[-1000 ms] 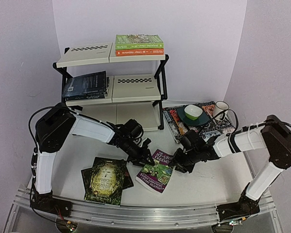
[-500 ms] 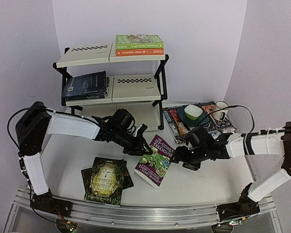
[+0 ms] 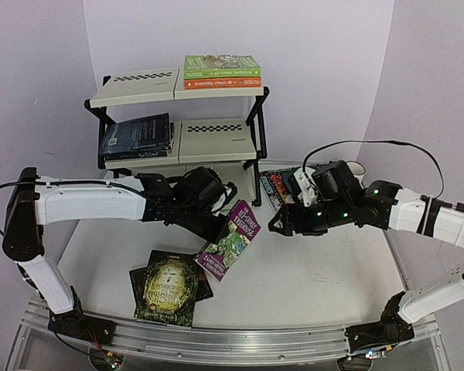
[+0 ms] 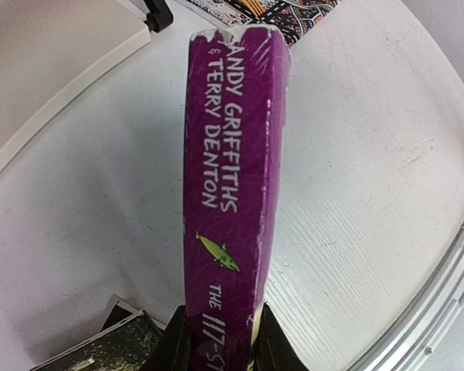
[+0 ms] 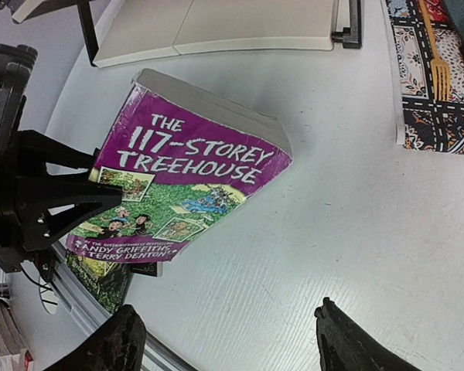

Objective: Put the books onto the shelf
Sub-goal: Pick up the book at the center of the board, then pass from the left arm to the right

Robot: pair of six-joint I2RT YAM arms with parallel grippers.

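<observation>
Purple book [image 4: 232,154] tight between left fingers [image 4: 175,349]; right fingers [image 5: 112,344] wide, empty, clear of it.

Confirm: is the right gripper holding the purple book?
No, the right gripper stands open, clear of the purple book in the left gripper.

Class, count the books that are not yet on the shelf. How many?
3. The purple book is held by the left gripper; the green-gold book lies near the front of the table, on a dark book mostly hidden beneath. More could be hidden.
</observation>
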